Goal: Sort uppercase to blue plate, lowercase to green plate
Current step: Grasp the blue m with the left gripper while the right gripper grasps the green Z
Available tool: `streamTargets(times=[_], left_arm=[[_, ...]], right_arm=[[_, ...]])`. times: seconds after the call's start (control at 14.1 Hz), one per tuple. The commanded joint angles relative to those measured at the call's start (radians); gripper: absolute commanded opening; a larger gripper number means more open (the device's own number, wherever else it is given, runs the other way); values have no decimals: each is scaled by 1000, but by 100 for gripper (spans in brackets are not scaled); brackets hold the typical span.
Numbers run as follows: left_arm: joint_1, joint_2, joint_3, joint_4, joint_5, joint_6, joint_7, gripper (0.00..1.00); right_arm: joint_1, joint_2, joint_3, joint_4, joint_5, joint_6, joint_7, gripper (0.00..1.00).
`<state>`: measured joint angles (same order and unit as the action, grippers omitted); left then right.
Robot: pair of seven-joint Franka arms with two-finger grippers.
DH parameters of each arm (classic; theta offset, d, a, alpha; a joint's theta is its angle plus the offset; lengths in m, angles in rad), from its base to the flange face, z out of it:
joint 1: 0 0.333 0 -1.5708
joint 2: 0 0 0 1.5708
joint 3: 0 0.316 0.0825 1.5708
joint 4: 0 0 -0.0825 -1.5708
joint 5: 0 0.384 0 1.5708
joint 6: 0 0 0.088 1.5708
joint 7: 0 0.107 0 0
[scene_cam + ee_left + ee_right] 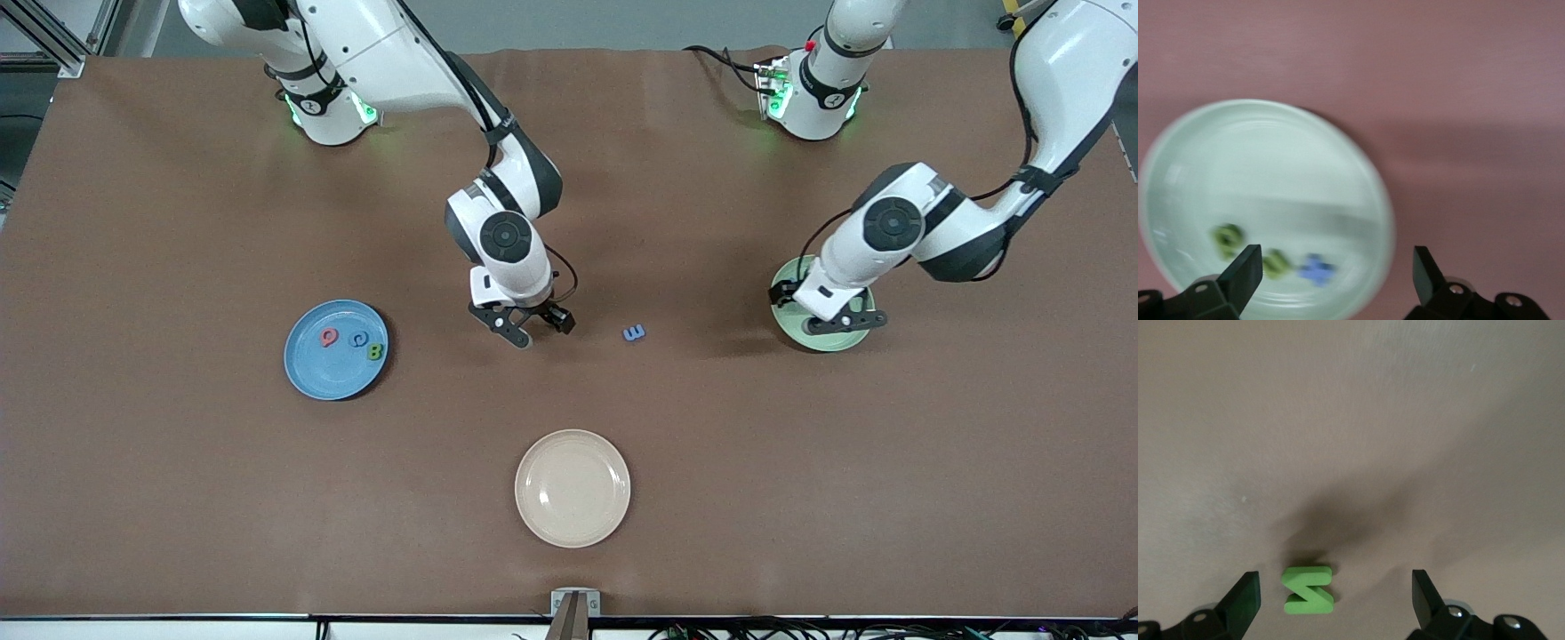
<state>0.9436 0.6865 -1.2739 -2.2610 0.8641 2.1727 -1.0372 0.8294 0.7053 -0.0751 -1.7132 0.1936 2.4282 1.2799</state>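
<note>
You are seeing things at the wrists that the front view is hiding. The right wrist view is showing a green N (1309, 590) lying flat on the tabletop (800, 498) between the spread fingers of the right end effector (536, 325); from the front, that end effector is covering it. The left wrist view is showing two green letters (1228, 239) and a blue x (1317, 270) lying in the green plate (1271, 167), with the left end effector (1336, 273) hanging over it, fingers apart and gripping nothing. A blue m (633, 333) is lying on bare tabletop between the two end effectors. The blue plate (311, 373), toward the right arm's end, is holding a red Q (329, 337), a blue G (359, 339) and a green B (376, 352). A cream plate (573, 488) is sitting near the front edge.
</note>
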Motion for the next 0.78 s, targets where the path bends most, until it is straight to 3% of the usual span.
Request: streamTargets(times=[0.0, 0.21, 0.43, 0.71], left_arm=[[-190, 7, 30, 76, -14, -4, -188, 99], [-398, 21, 103, 159, -33, -1, -318, 99], [-662, 56, 284, 280, -36, 48, -449, 99], [-876, 94, 453, 400, -63, 133, -535, 99]], right_arm=[[39, 39, -14, 20, 6, 52, 48, 100], [53, 49, -14, 20, 4, 66, 52, 100], [62, 49, -15, 20, 3, 65, 50, 99], [48, 42, -18, 20, -32, 54, 42, 92]])
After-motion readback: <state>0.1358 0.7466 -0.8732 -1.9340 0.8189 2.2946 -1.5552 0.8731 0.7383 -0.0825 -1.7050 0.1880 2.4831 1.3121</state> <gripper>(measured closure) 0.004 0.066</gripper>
